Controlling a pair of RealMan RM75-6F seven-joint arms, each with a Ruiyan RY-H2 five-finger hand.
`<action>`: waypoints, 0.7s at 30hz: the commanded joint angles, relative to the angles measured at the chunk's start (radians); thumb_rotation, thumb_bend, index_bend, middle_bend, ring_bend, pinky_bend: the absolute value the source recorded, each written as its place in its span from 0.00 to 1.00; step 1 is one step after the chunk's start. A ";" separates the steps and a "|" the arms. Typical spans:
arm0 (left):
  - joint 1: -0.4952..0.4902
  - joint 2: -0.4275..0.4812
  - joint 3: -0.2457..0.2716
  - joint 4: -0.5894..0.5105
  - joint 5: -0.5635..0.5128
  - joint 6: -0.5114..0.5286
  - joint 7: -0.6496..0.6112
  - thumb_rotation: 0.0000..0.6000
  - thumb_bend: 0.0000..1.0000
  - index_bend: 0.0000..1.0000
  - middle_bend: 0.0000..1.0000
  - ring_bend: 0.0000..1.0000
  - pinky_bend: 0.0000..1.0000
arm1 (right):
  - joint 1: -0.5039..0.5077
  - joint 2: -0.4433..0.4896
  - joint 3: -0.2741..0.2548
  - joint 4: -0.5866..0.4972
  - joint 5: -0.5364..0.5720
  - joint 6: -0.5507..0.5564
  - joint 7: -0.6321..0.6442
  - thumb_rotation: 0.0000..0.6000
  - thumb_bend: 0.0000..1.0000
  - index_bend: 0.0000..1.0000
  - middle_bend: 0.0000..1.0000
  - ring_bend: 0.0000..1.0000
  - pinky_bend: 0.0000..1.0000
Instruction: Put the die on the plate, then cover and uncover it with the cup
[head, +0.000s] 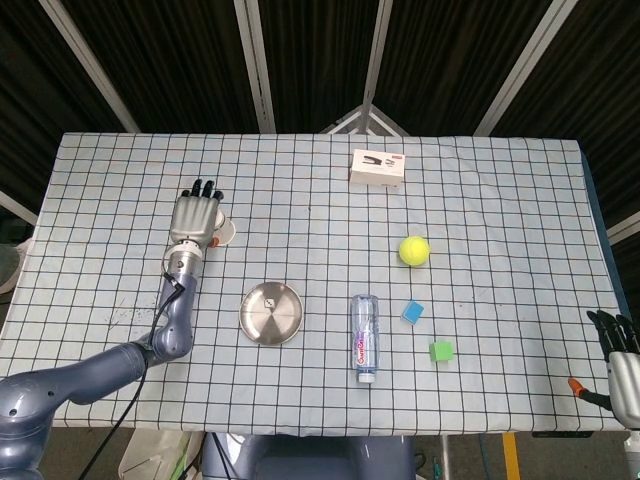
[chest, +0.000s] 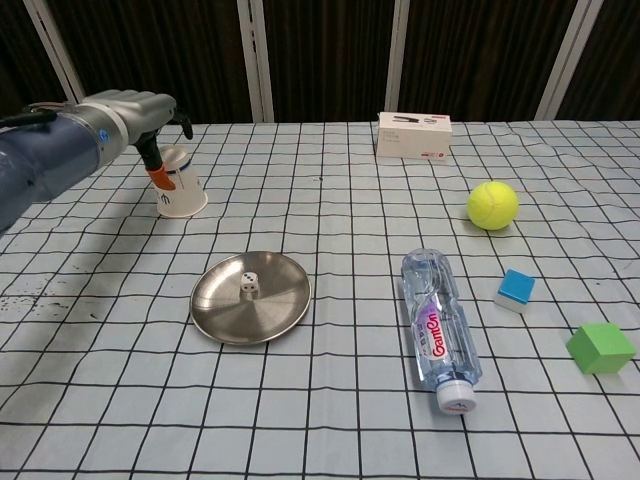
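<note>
Fingers (head: 204, 188) of the left hand (head: 194, 217) are bent downward and a little apart, pointing toward the far edge, hovering over the cup (chest: 178, 184). In the chest view the orange-tipped thumb is hanging down against the cup's near-left wall; whether it is actually touching is hard to tell, and nothing is gripped. Cup is sitting mouth down, axis vertical, a blue band around it, print too small to read. Die (chest: 251, 285) is resting in the middle of the plate (chest: 282, 310), dark pips showing, well apart from the cup. Right hand (head: 622, 368) is hanging off the table's near right corner, fingers extended and slightly spread, holding nothing. Water bottle (chest: 437, 326) is lying on its side, cap toward the near edge, red label writing not clearly legible.
</note>
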 joint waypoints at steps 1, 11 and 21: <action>-0.010 -0.023 0.012 0.034 0.009 -0.013 -0.022 1.00 0.29 0.24 0.09 0.07 0.22 | -0.001 0.001 0.000 -0.002 0.000 0.002 0.001 1.00 0.13 0.13 0.14 0.10 0.02; -0.010 -0.049 0.059 0.090 0.091 0.015 -0.061 1.00 0.36 0.36 0.27 0.21 0.37 | -0.002 0.008 -0.002 -0.006 -0.008 0.004 0.010 1.00 0.13 0.13 0.14 0.10 0.02; -0.006 -0.061 0.070 0.099 0.103 0.026 -0.060 1.00 0.36 0.41 0.33 0.24 0.39 | -0.005 0.011 -0.003 -0.012 -0.011 0.007 0.013 1.00 0.13 0.13 0.14 0.10 0.02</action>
